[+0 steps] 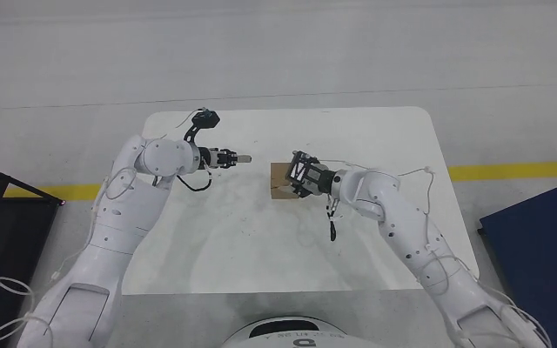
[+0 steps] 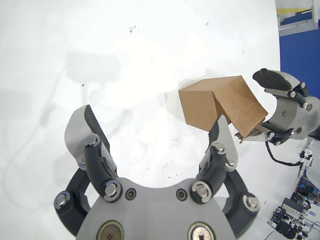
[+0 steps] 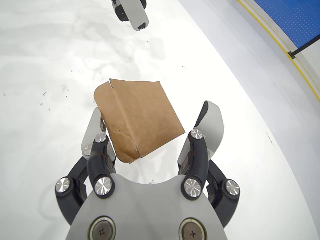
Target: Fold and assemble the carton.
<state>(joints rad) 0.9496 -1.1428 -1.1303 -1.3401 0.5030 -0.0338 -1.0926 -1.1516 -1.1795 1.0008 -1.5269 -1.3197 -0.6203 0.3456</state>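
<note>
The carton (image 1: 280, 183), a brown cardboard piece partly folded into a box shape, rested on the white table (image 1: 365, 252), near the middle of the tabletop. In the left wrist view, two of the carton's panels met at a raised corner, and one panel sloped toward the right gripper (image 1: 298, 177). The right gripper was positioned directly at the carton, on the side facing the right arm. Its jaws were spread wide and straddled the carton's near edge. One finger (image 3: 93, 128) lay against or just beside one side of the carton, partly hidden behind the cardboard. The other finger (image 3: 211, 118) stood apart from the opposite side, with bare table visible in the gap. The carton was between the fingers but not clamped. The left gripper (image 2: 155, 126) was positioned on the opposite side of the carton from the right gripper, near the carton but not touching it, and pointed toward it. Its jaws were also spread wide and held nothing. Small dark specks (image 2: 131, 29) marked the table surface around the carton.
</note>
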